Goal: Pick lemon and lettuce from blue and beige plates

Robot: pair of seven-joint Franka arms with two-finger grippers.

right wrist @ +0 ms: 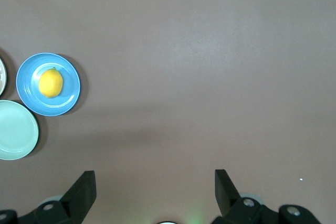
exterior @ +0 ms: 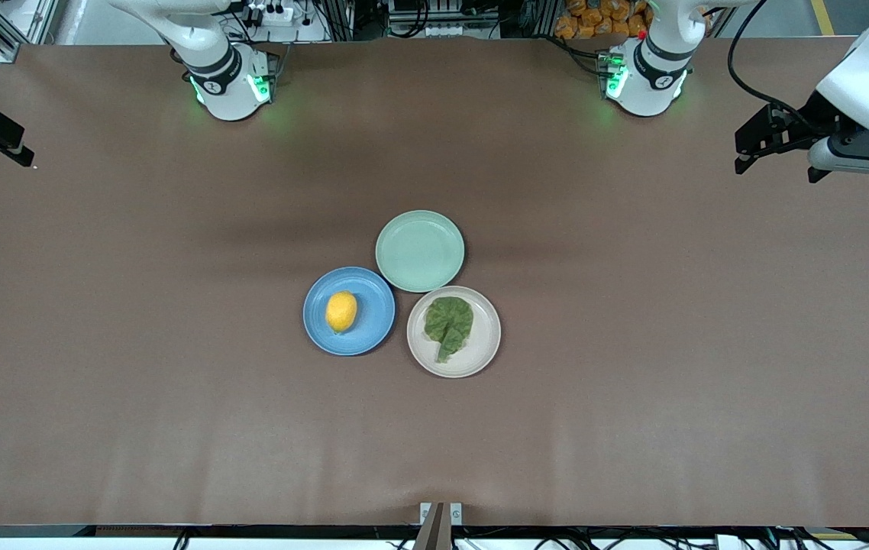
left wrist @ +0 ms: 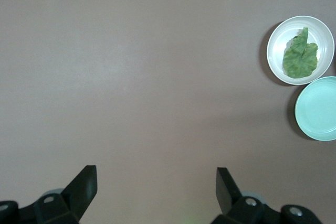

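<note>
Both the left gripper (left wrist: 156, 184) and right gripper (right wrist: 155, 184) hang empty, fingers spread wide. The lemon (exterior: 341, 311) looks firm, smooth, likely to roll: pinch its middle. The lettuce (exterior: 448, 324) looks limp, light: take its stem.

**No readable text in sight**

Scanning all three views, there is not a word, number, brand or label to read. The plates are plain, the brown counter (exterior: 175, 382) carries no markings, and the arms' white housings show no lettering that can be made out.
</note>
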